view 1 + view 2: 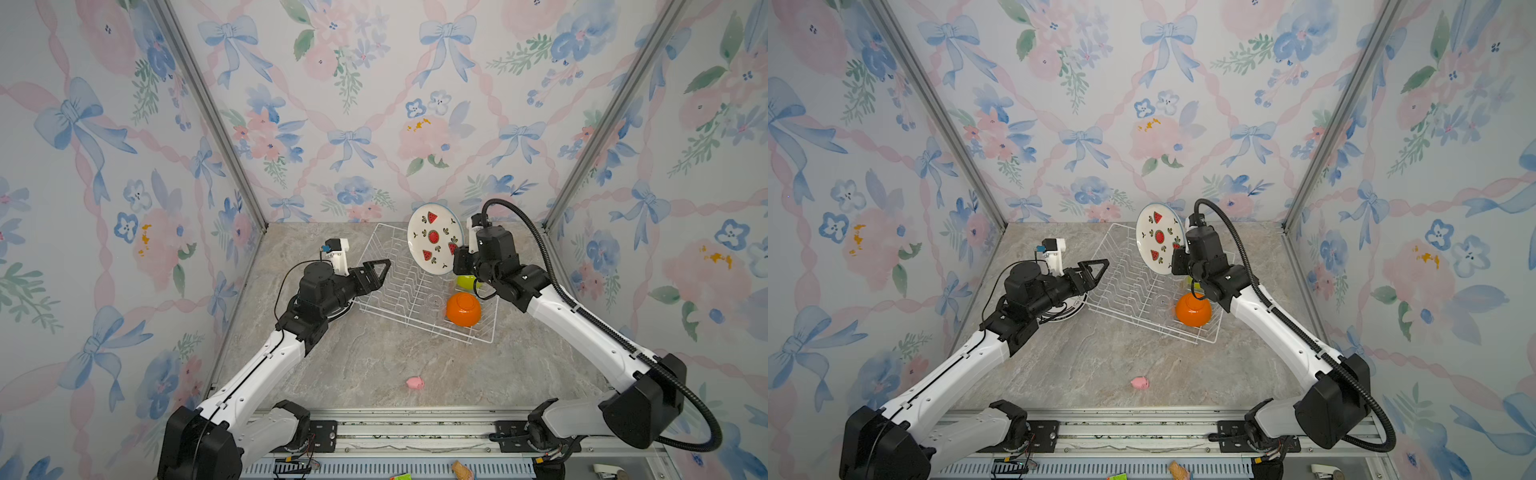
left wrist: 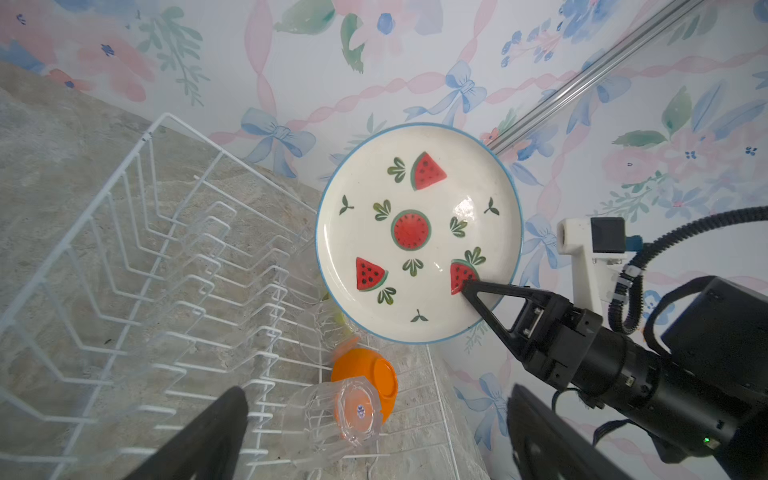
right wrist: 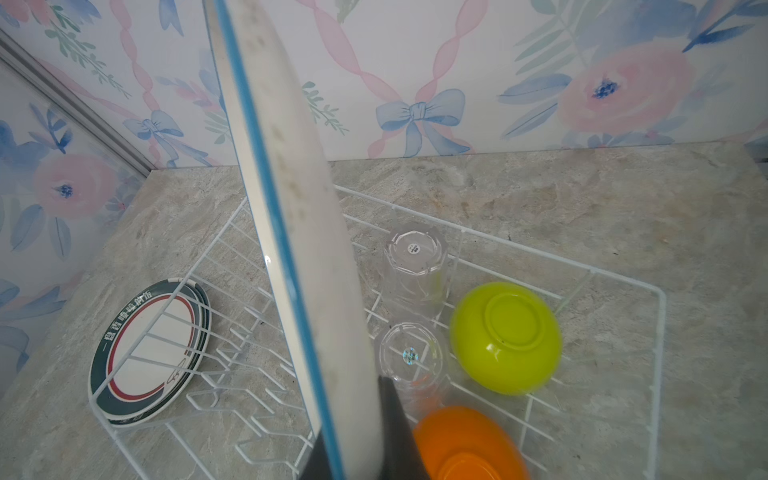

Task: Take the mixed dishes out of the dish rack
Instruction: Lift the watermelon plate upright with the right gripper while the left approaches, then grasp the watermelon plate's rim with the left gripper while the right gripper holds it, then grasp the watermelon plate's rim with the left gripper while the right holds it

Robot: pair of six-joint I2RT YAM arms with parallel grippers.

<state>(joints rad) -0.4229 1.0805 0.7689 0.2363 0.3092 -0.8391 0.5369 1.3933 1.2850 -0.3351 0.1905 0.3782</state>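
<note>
A: The right claw (image 2: 467, 289) is pinched shut on the lower rim of the watermelon plate (image 1: 434, 239). The plate stands on edge, rising from the fingertips, clear above the dish rack (image 1: 401, 286).

B: Then the whole plate is carried by one small bite at its rim. That looks like the weak spot. The glaze is shiny, and a quick turn of the wrist could let the plate pivot or slide out between the jaws.

A: Straight below that claw, two upside-down clear glasses (image 3: 409, 357), the lime-green bowl (image 3: 505, 336) and the orange bowl (image 1: 463, 308) all sit in the rack.

B: So a dropped plate would likely land on glass. A low carry could also catch the wire prongs and drag the rack along.

A: The left claw (image 1: 376, 274) is spread wide and empty, facing the plate from across the rack.

B: If a handover is meant, the plate could tip if the left claw closes off-centre or the right claw lets go early. The stack of dark-rimmed plates (image 3: 141, 357) lies just under and behind the left claw, outside the rack. A hard set-down there might chip something.
</note>
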